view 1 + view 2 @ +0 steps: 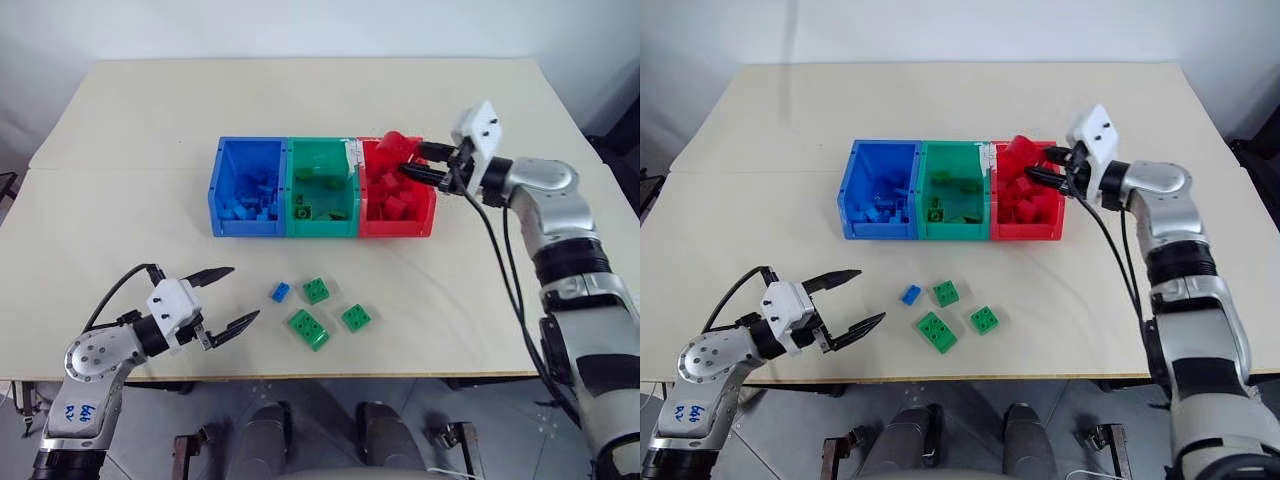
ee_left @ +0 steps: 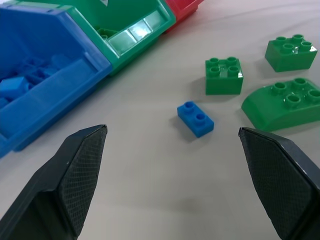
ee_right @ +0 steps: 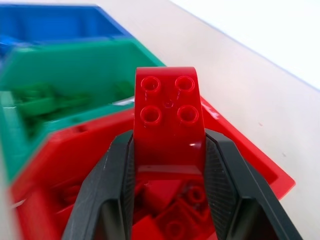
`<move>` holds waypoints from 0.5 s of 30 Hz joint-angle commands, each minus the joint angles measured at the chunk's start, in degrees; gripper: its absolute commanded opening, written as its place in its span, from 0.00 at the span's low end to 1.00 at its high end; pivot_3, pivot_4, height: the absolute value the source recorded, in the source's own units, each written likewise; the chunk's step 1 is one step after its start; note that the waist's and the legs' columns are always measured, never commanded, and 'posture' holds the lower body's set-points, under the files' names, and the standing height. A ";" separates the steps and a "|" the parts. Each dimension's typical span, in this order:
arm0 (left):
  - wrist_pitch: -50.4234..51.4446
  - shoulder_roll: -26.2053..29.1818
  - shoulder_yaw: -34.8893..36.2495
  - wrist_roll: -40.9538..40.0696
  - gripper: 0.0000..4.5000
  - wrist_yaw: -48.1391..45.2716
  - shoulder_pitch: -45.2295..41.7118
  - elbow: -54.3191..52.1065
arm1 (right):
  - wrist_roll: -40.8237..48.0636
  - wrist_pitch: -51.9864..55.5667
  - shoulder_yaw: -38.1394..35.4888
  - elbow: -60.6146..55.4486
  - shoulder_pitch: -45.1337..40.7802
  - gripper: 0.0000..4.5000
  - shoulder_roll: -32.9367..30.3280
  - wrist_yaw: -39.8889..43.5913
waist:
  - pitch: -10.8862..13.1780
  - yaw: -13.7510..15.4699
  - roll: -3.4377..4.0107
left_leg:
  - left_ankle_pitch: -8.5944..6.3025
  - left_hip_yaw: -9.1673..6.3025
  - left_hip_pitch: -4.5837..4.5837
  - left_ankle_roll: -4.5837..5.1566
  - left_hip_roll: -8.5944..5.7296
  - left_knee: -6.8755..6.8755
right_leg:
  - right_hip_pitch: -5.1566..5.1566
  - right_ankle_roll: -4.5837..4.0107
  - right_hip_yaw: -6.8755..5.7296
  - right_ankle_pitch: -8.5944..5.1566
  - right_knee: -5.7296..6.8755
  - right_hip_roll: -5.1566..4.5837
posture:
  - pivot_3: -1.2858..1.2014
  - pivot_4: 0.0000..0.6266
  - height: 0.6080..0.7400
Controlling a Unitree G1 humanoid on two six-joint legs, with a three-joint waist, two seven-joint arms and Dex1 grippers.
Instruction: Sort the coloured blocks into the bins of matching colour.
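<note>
Now the step in hand is the drop of the red block (image 3: 167,117), which the right gripper (image 3: 168,200) clamps between its two fingers, studs facing the wrist camera, held above the red bin (image 1: 432,205). To do it well, I judge the block should sit squarely over the bin's open middle, clear of the rim and of the wall shared with the green bin (image 1: 322,228), before the jaws part; a low release would keep it from bouncing off the red pieces already heaped below. Just under those jaws lie many red bricks, piled high enough that a careless drop might roll off the heap. Past the block, farther along the jaws' line, the green bin holds several green pieces and the blue bin (image 1: 240,225) beyond it a scatter of blue ones. The left gripper (image 1: 224,296) hangs with its jaws spread wide and nothing between them, low over the table (image 1: 150,110). Ahead of its fingertips, roughly midway across the gap, lies the blue block (image 2: 195,119), apart from both fingers. Farther on, toward one finger's side, sit three green blocks (image 2: 224,75), one longer and curved (image 2: 282,102), none touching another. Beyond them all stands the row of bins, blue nearest that gripper's other finger.
</note>
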 commanded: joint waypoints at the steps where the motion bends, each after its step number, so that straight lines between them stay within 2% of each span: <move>1: 0.68 0.59 -0.66 -1.52 1.00 -1.59 1.18 -2.57 | -1.64 -2.05 -2.84 0.91 -1.13 0.55 0.25 0.49 | 0.00 -0.04 0.01 | -0.01 0.01 -0.02 -0.03 0.00 0.00 | 0.00 0.00 -0.03 0.00 0.07 0.00 | 0.52 0.24 1.00; 7: 2.15 0.33 -1.66 -2.70 1.00 -2.92 0.50 -3.88 | -2.12 -0.03 -5.14 -2.19 1.11 1.00 -2.03 5.67 | 0.01 -0.03 0.01 | -0.06 0.15 -0.05 -0.05 0.02 0.01 | -0.03 0.00 -0.22 0.00 0.05 -0.04 | 0.52 0.24 1.00; 9: 2.25 -0.36 -2.46 -2.39 1.00 -2.58 -1.69 -3.52 | 0.96 1.59 -6.80 -7.59 5.39 1.00 -4.20 11.70 | 0.01 0.21 0.01 | -0.07 0.27 -0.06 -0.04 0.01 0.02 | -0.02 0.00 -0.25 0.00 0.05 -0.05 | 0.52 0.24 1.00; 11: 3.07 -0.54 -3.89 -2.90 1.00 -3.55 -3.82 -3.35 | 6.20 3.83 -9.59 -16.52 13.22 1.00 -6.51 18.34 | 0.01 0.84 0.01 | -0.07 0.39 -0.09 -0.03 0.02 0.06 | 0.06 0.00 -0.40 0.00 0.06 -0.06 | 0.52 0.24 1.00; 15: 5.04 0.91 -6.20 -4.71 1.00 -8.02 -5.96 -2.56 | 10.54 2.68 -14.52 -29.24 29.90 1.00 -10.58 24.13 | 0.00 1.35 0.00 | -0.14 0.47 -0.12 -0.02 0.02 0.13 | 0.10 0.01 -0.46 0.00 0.00 -0.04 | 0.52 0.24 1.00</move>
